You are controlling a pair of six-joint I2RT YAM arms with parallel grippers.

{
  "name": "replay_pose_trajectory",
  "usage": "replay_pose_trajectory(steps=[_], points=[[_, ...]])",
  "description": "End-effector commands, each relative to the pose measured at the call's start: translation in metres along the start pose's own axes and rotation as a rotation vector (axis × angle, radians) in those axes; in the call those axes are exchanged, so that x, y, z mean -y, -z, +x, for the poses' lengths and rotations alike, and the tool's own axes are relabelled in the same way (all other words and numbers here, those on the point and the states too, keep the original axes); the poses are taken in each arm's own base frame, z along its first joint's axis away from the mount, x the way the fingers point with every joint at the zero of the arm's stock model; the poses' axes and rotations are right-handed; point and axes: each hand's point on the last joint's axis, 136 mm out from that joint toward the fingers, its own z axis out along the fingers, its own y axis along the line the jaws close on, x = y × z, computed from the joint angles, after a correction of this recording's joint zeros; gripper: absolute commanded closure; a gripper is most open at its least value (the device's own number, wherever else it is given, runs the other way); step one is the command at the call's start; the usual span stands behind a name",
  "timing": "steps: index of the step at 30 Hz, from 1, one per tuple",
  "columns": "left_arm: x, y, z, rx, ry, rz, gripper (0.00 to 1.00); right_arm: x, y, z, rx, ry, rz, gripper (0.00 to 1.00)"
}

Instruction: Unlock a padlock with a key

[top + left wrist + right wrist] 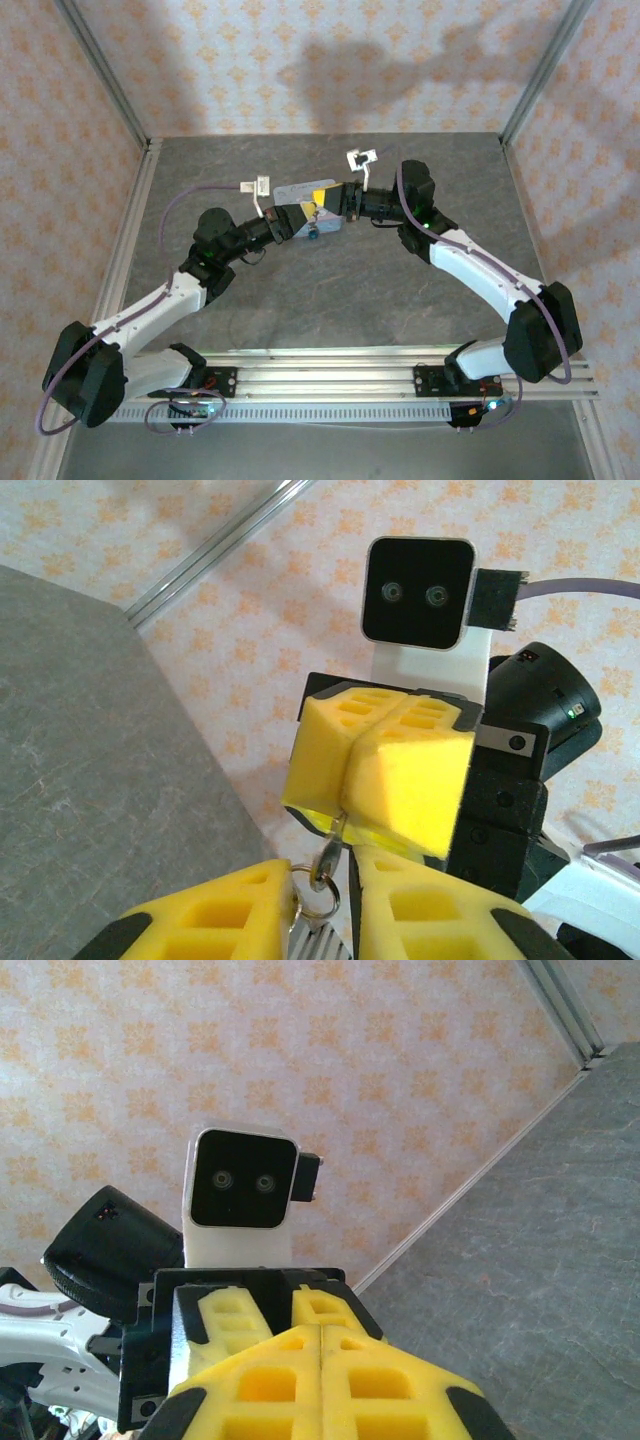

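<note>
The two arms meet tip to tip above the grey stone-patterned tabletop (330, 300), and the coming move turns on the short line between their jaws.

The right gripper with yellow foam fingers (345, 805) is pressed fully together, its seam tight. The left gripper with yellow foam fingers (326, 885) sits directly opposite and just below. Its fingers are drawn in to a narrow slot, but I cannot tell whether they actually pinch anything.

From above, the tiny dark bluish padlock (313, 236) shows just beneath the meeting point. It is lower than both sets of jaws, seems a little nearer the left ones, and appears to hang. It reads as a compact dark body, with keyhole and shackle too small to make out.

A thin brass-brown metal key (339, 830) sticks out of the right jaws' seam. Its long axis runs from them down toward the left jaws' slot. At its free end it meets a small silvery wire ring (322, 872), which lies in the mouth of that slot.

The left arm looks better placed to steady the lock.
</note>
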Motion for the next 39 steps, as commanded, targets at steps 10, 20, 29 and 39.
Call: replay_pose_trajectory(steps=[10, 20, 29, 39], points=[[0.016, -0.001, -0.005, 0.010, -0.042, 0.051, 1.00, -0.011, 0.002, -0.007, 0.048, 0.066, -0.022, 1.00], [0.009, 0.009, -0.002, -0.026, -0.116, -0.059, 1.00, 0.004, 0.008, -0.011, 0.112, 0.037, 0.068, 0.90], [-0.027, 0.053, 0.020, -0.152, -0.229, -0.340, 1.00, 0.036, 0.023, -0.002, 0.098, -0.030, 0.292, 0.35], [-0.114, 0.122, 0.040, -0.245, -0.173, -0.814, 1.00, 0.159, 0.029, 0.084, -0.178, -0.184, 0.877, 0.38]])
